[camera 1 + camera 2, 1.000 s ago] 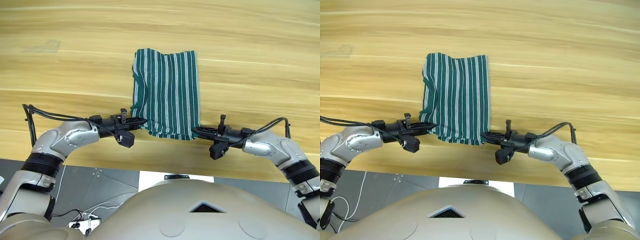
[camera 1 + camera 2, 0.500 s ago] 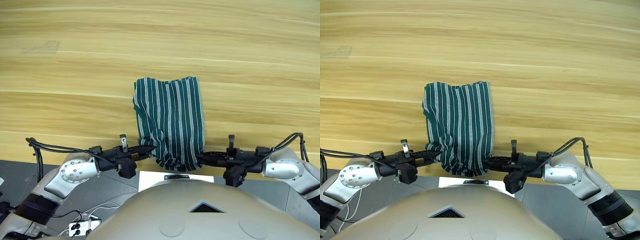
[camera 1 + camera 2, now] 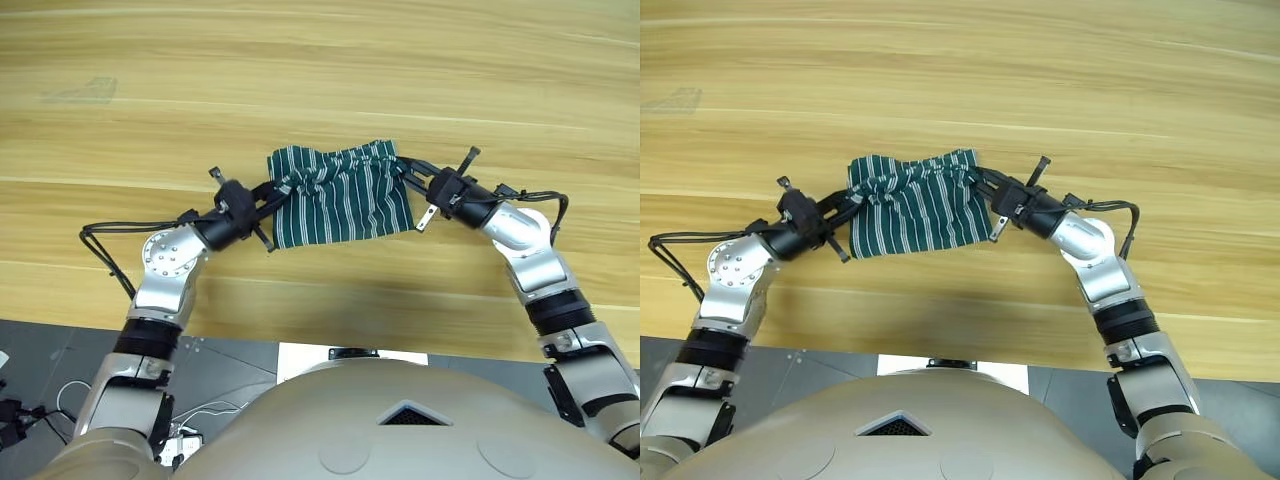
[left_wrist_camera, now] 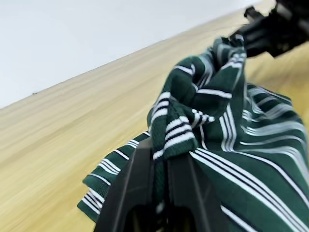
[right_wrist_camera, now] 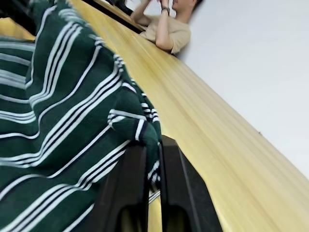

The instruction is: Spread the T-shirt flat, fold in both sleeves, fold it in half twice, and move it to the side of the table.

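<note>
2 end effectors, both clamped on the T-shirt (image 3: 345,198). The left end effector (image 3: 280,190) pinches the left side. In the left wrist view its fingers (image 4: 133,183) are closed with a bunched fold of striped cloth squeezed between them. The right end effector (image 3: 405,168) pinches the right side. In the right wrist view its fingers (image 5: 126,183) are closed on a rolled bit of hem.

The T-shirt is dark green with thin white stripes, folded into a compact rectangle wider than it is deep. It sits roughly mid-tabletop, between the 2 arms. A lifted fold is gathered and crumpled along the line between the 2 grips. The near part looks smoother, with stripes running near-to-far and a slight lean. The gripped cloth is raised off the wood.

The tabletop (image 3: 300,80) is light wood with long planks running left to right. Both forearms angle inward from the near edge toward the cloth.
</note>
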{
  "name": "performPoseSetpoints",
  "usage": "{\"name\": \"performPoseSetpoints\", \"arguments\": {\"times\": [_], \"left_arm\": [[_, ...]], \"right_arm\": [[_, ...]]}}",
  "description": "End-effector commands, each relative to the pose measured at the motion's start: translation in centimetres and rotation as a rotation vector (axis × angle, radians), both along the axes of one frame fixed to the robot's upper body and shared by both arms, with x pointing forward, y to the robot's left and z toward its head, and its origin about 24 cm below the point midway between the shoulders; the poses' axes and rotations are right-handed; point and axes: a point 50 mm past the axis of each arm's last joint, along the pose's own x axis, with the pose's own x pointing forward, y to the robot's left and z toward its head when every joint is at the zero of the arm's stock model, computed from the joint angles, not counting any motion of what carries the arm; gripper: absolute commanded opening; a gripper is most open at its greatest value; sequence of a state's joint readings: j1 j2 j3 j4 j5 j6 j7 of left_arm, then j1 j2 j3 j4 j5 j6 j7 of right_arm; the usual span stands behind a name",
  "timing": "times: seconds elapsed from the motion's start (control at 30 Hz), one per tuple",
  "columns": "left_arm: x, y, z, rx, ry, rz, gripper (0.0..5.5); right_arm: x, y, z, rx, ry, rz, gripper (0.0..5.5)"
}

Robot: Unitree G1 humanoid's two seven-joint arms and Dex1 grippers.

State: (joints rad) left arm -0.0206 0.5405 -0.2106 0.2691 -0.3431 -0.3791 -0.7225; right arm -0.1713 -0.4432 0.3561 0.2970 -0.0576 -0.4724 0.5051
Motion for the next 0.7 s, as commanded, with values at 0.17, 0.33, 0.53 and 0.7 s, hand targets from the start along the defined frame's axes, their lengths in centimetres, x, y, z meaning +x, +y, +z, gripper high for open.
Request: {"name": "performPoseSetpoints", "arguments": {"times": [0.17,0.33,0.53,0.7], "left_arm": [[4.4,0.7,-1.7,0.017,0.132,0.242,1.11],[5.0,2.3,-2.7,0.047,0.19,0.381,1.91],[5.5,5.0,-1.8,0.03,0.168,0.53,2.71],[4.5,7.5,-0.8,-0.022,0.103,0.672,3.06]], "right_arm": [[2.3,1.4,-1.4,-0.024,-0.009,-0.096,1.74],[3.8,1.6,-1.3,-0.004,-0.026,-0.194,2.63],[5.3,0.6,-1.8,-0.002,-0.012,-0.363,3.54],[5.8,-1.5,-2.1,0.024,-0.001,-0.554,4.48]]}}
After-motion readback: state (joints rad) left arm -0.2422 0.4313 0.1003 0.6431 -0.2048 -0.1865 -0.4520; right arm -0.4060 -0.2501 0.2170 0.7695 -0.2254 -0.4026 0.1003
